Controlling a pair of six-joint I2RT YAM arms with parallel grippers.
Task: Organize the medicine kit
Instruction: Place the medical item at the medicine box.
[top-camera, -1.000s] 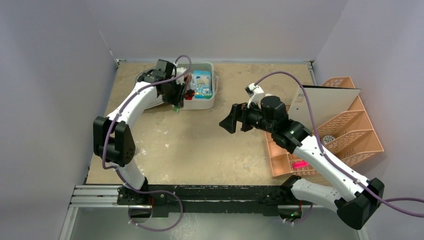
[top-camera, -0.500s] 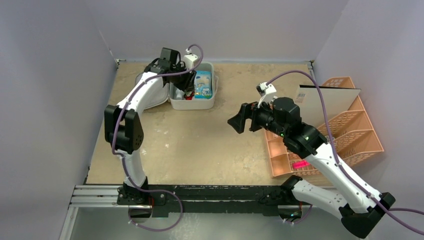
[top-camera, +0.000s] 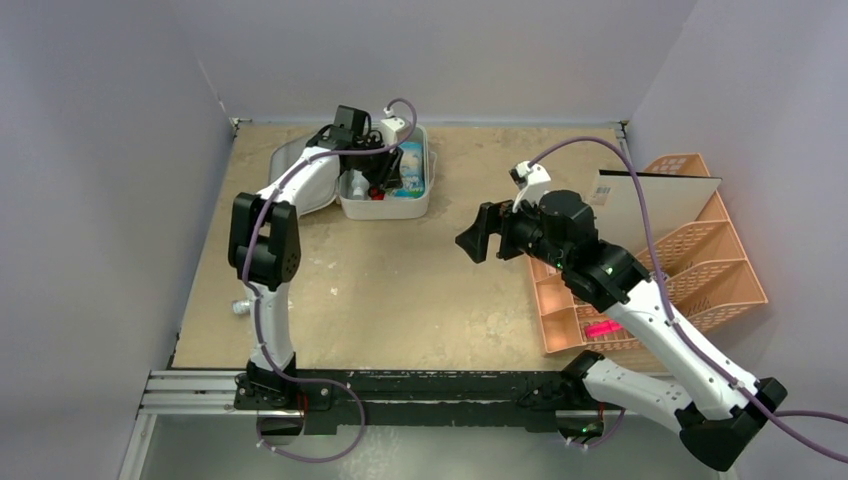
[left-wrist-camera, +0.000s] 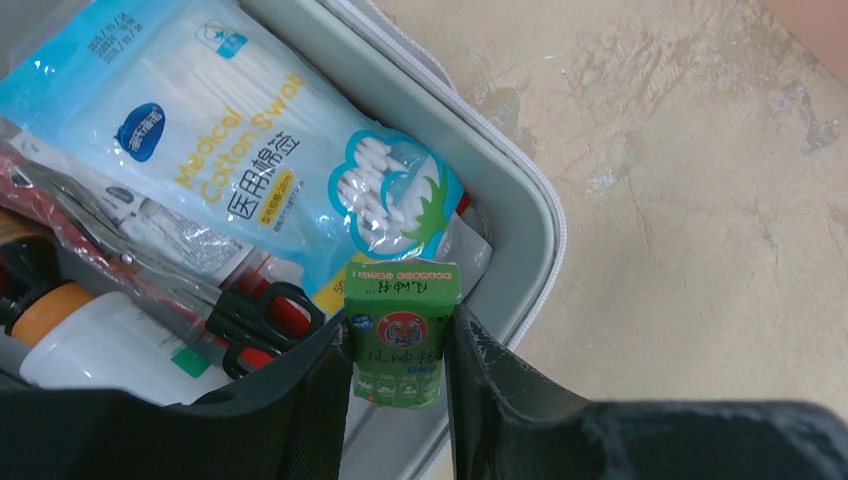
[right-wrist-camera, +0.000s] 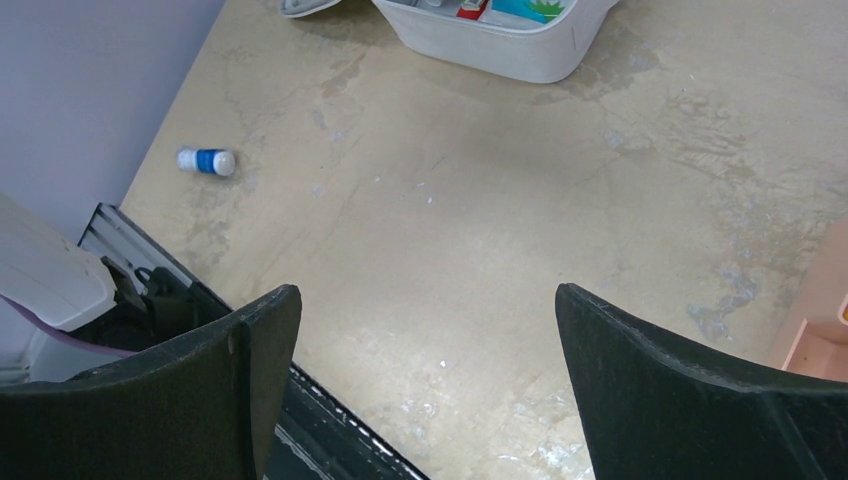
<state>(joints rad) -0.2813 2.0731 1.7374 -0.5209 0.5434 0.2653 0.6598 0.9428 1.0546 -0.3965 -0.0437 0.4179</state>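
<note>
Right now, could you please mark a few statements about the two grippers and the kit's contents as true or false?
1. The left gripper holds a small green box over the open medicine kit. True.
2. The right gripper is shut. False: it is open and empty above the table.
3. A cotton swab packet lies inside the kit. True.
4. The blue-and-white bottle sits inside the kit. False: it lies on the table, apart from the kit.
</note>
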